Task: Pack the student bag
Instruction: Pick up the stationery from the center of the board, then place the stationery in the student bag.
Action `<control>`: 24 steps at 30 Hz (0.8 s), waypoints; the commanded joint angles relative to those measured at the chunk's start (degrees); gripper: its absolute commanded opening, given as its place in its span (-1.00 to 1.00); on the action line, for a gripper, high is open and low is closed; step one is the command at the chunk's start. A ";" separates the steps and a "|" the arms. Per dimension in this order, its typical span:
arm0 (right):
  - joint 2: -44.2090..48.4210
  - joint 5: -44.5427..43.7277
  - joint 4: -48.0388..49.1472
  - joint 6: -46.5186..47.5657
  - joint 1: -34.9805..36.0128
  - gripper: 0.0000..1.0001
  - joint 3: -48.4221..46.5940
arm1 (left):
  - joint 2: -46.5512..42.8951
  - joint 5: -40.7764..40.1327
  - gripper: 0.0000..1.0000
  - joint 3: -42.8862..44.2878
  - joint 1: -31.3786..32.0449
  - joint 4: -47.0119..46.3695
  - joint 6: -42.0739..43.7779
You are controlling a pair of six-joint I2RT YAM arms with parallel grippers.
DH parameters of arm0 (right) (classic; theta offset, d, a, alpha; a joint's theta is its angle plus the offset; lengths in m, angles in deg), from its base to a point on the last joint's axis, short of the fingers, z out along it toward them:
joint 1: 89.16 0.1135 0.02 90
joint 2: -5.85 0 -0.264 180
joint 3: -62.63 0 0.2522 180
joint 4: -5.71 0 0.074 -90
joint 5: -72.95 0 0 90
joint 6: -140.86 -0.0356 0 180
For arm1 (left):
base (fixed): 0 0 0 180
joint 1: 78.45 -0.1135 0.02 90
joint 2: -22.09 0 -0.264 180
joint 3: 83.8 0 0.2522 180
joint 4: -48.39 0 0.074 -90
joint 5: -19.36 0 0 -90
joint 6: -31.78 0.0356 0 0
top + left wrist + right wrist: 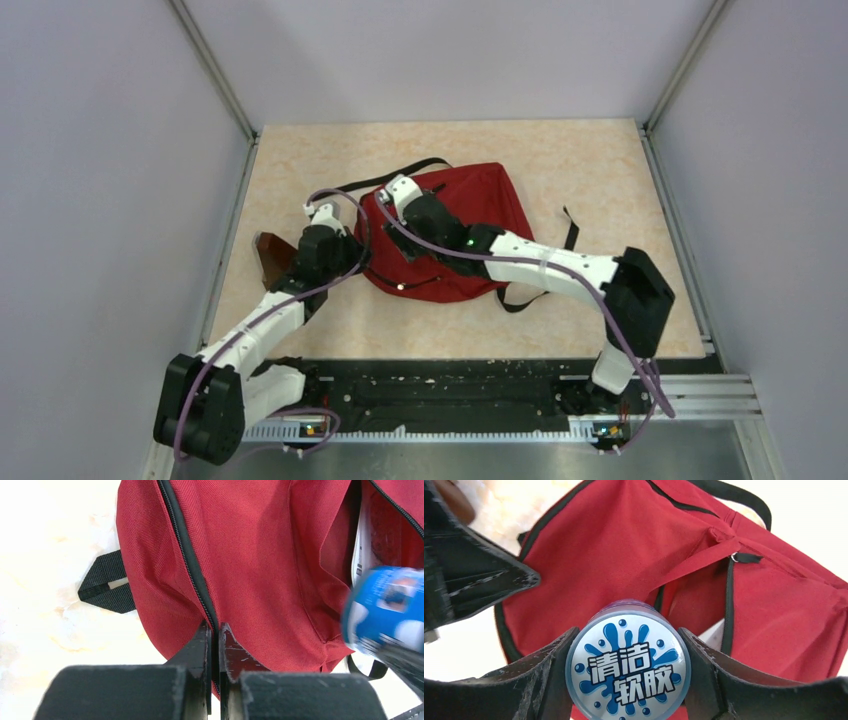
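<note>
The red bag (480,205) lies flat near the middle of the worktop (560,160), and both arms reach over it. The left fingers (215,627) are squeezed tight together at the left edge of the bag, pinching the red cloth right where a black zip (185,545) runs down to them. The right fingers (628,632) are spread wide and grip a round jar (628,675), one finger on each side of it. The jar has a blue and white lid with splash shapes and big white letters on it. The jar is held just above the bag, close to an open slot along the bag's edge. In the left wrist view, the jar looks like a blue blur on the right, next to that open slot, and something white (361,545) shows inside the slot. A short black strap loop (105,582) sticks out from the side of the bag and lies on the worktop. More thin black straps poke out from the far side and the right side of the bag. A small brown pouch (270,255) sits on the worktop to the left of the bag, partly hidden by the left arm.
</note>
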 commanded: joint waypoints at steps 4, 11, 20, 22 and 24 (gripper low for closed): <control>-6.75 -10.46 -0.97 1.55 -3.04 -0.89 -7.39 | -1.59 0.96 -1.00 -0.48 0.19 -1.93 0.03; -10.85 -25.98 8.91 13.75 -3.21 -0.90 -4.33 | -3.92 0.37 -1.00 -1.34 0.18 -1.22 0.07; -15.43 -17.06 37.49 25.40 -5.15 -0.90 4.27 | -6.19 2.04 -1.00 -1.77 0.19 -0.80 -0.84; -17.04 -14.47 41.42 27.70 -6.18 -0.90 5.89 | -7.13 2.21 -1.00 -1.90 0.14 -0.73 -1.20; -19.73 -16.55 44.22 31.48 -6.62 -0.92 6.34 | -8.24 2.24 -1.00 -1.90 0.19 -0.35 -1.49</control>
